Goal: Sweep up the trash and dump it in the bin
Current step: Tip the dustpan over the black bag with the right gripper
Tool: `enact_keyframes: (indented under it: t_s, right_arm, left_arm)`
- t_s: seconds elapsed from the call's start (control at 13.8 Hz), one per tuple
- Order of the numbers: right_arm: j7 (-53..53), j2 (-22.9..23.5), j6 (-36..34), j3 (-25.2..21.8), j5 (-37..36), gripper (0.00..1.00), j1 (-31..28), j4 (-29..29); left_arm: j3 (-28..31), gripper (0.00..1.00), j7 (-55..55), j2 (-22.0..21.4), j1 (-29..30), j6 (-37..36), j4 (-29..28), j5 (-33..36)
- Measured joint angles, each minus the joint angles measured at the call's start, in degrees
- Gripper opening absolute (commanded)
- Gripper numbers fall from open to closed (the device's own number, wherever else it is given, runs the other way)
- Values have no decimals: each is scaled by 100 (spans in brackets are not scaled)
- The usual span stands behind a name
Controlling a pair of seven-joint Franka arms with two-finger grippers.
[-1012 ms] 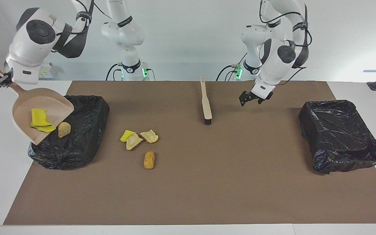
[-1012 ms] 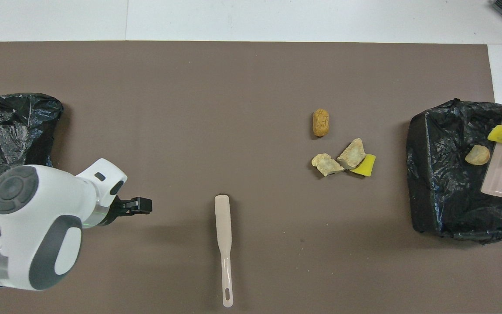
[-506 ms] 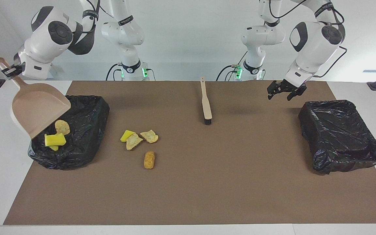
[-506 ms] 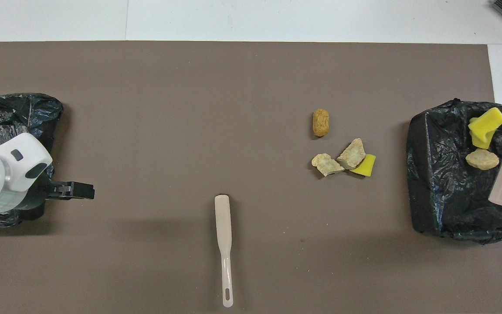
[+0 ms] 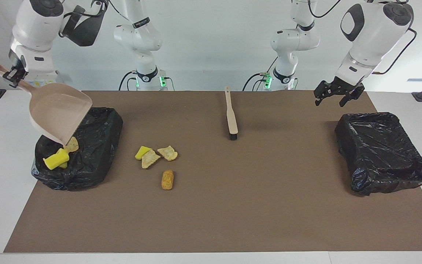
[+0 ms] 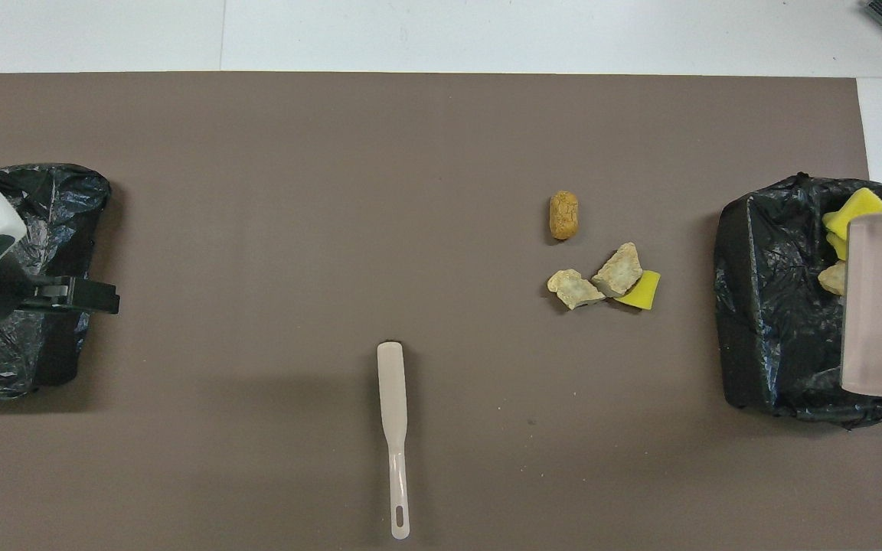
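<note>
Right gripper (image 5: 14,74), clamped on the handle of the beige plastic dustpan (image 5: 58,112), tilts it over the black-bagged bin (image 5: 97,146), which holds yellow spongy and tan crusty scraps (image 5: 60,156). Four more scraps (image 5: 156,156) lie on the brown mat (image 5: 233,205). Left gripper (image 5: 334,94) hangs wide, empty, beside the second black-bagged bin (image 5: 383,150).

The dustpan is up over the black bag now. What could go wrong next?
1. The dustpan is held only by its handle end in the right tool; it might twist or slip.
2. Its lip hangs close over the bin, so it may snag the bag's plastic.
3. Four scraps lie on the mat, the brush lies untouched and the left tool is empty, so they could get missed.
</note>
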Motion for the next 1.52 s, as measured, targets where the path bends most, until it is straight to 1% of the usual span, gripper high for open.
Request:
enact_keyframes:
  t_s: [0.22,0.51,0.58,0.8,1.01,1.37,1.52]
  right_arm:
    - [-241,0,-223,7,794,0,0,70]
    - [-230,0,-547,76,1935,0,19,83]
    - [-55,-1,-627,91,2153,0,20,90]
    - [1533,-23,-1064,115,2447,0,91,114]
    - [3045,-46,-1332,151,2779,0,399,116]
    - [5403,-59,-1380,207,3604,0,765,115]
    - [6356,-48,-1380,234,3883,0,1021,115]
  left_arm:
    - [-1,100,-1,334,0,-52,563,16]
    - [-1,100,-7,411,1,-55,742,16]
    - [-2,100,-9,411,1,-56,755,16]
    - [-28,100,-81,411,1,-55,774,16]
    - [-56,100,-126,410,1,-55,781,16]
    - [-68,100,-132,410,1,-55,782,16]
    - [-69,100,-133,410,0,-55,782,16]
